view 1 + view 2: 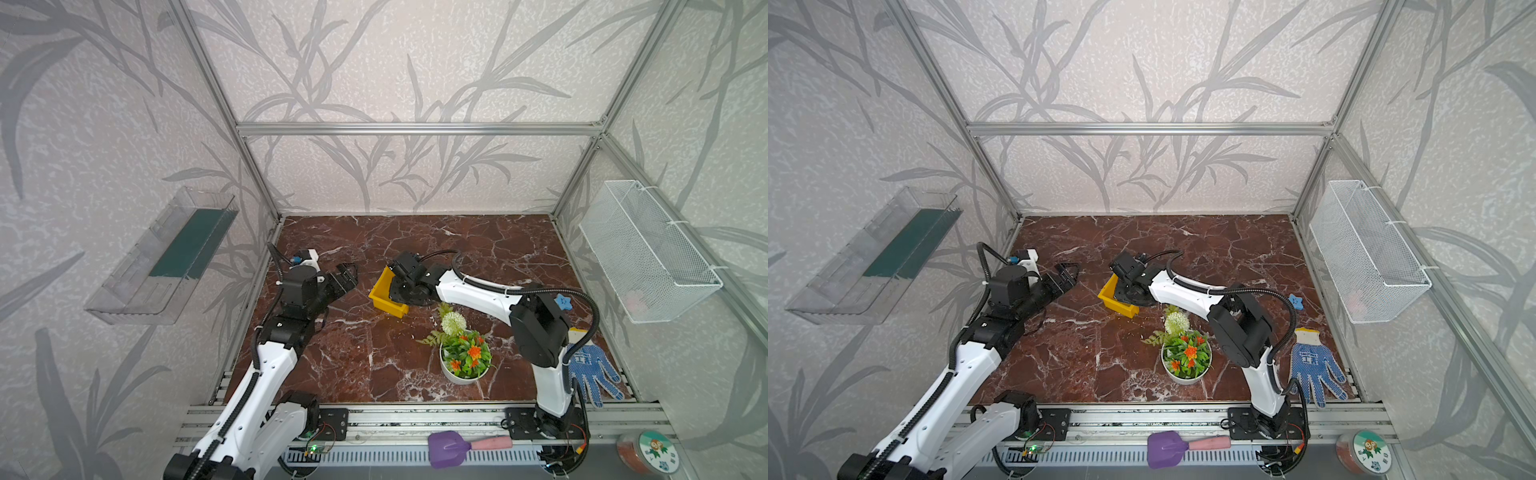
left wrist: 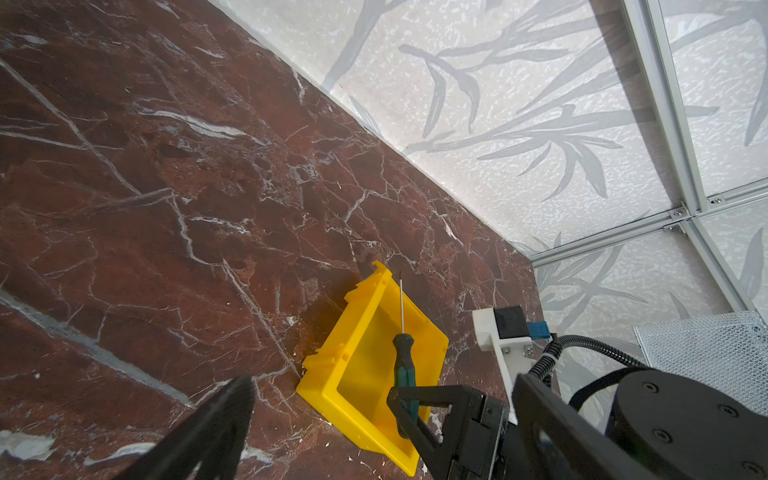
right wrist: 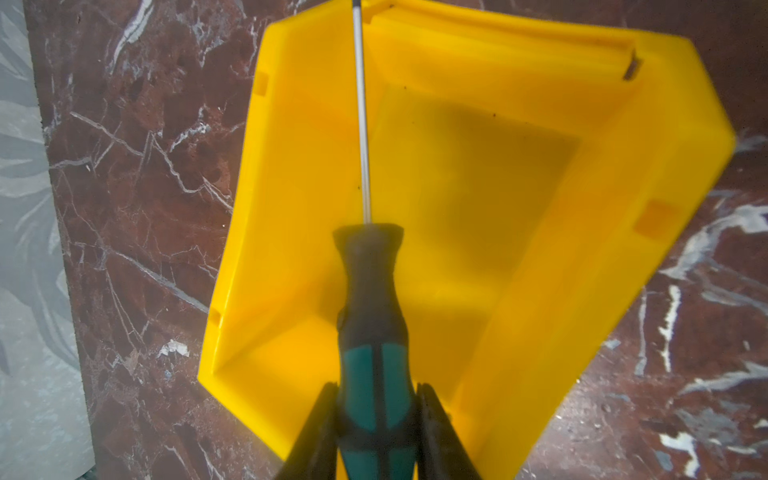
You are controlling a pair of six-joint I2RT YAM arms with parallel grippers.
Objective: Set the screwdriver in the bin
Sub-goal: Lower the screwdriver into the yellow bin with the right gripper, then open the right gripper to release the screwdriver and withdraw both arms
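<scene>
The yellow bin (image 1: pixel 382 297) (image 1: pixel 1112 297) stands mid-table in both top views. My right gripper (image 3: pixel 376 395) is over the bin (image 3: pixel 519 199), shut on the screwdriver (image 3: pixel 374 332) by its green-and-black handle. The thin silver shaft runs over the bin's inside to its far rim. In the left wrist view the screwdriver (image 2: pixel 402 357) hangs above the bin (image 2: pixel 365 365). The right wrist hides it in both top views. My left gripper (image 1: pixel 347 276) (image 1: pixel 1067 274) stays open to the left of the bin, holding nothing, with a bare finger (image 2: pixel 224 415) in the left wrist view.
A white pot of flowers (image 1: pixel 463 357) stands just in front of the right arm. A blue glove (image 1: pixel 592 370) lies at the front right. A purple scoop (image 1: pixel 449 449) and a jar (image 1: pixel 648 451) sit on the front rail. A wire basket (image 1: pixel 648 253) and a clear tray (image 1: pixel 162 257) hang on the side walls.
</scene>
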